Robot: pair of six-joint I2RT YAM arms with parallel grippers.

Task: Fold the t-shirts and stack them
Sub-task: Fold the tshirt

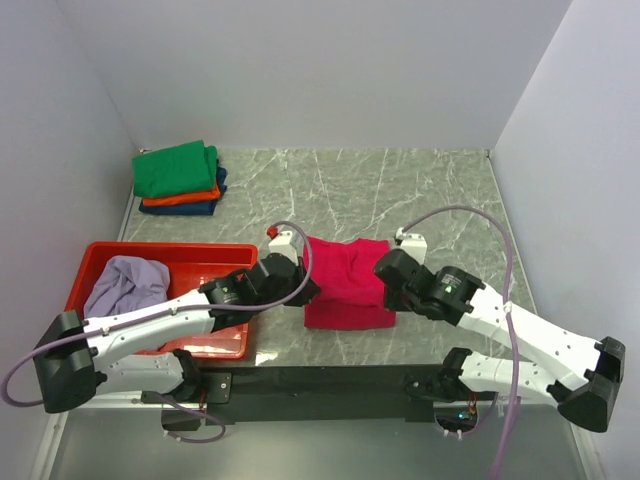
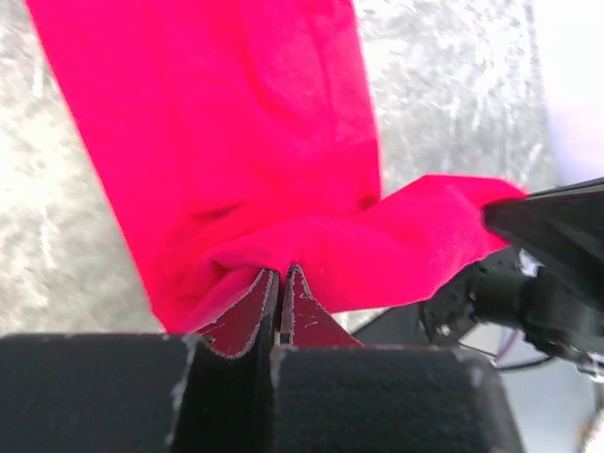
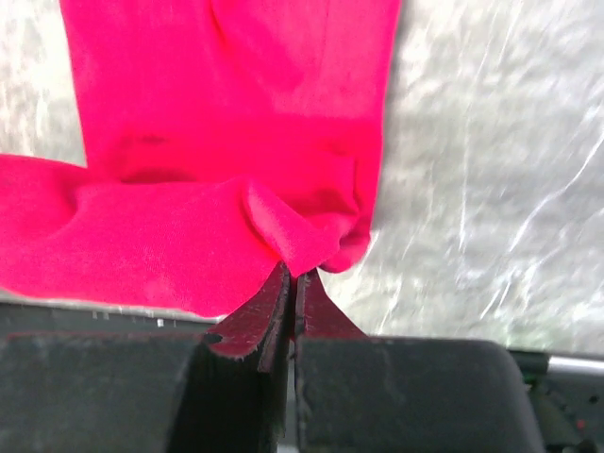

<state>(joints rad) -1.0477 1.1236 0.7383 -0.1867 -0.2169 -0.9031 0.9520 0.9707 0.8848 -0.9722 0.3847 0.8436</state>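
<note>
We are folding the crimson-pink t-shirt (image 1: 345, 290); the left gripper (image 2: 281, 279) and right gripper (image 3: 292, 276) each clamp its cloth. Next, we think, both must carry it across evenly.

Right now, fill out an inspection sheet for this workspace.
Surface: grey marbled table.
Job's things: crimson-pink t-shirt mid-table, gripped at both sides; green t-shirt, orange t-shirt and dark blue t-shirt stacked folded at far left; lavender t-shirt crumpled in the red tray.
Clutter: nothing seen.
Grippers: left gripper shut on the crimson-pink t-shirt; right gripper likewise.
Cables: purple cable looping over the left arm, another over the right.
Surroundings: white walls on three sides.
</note>
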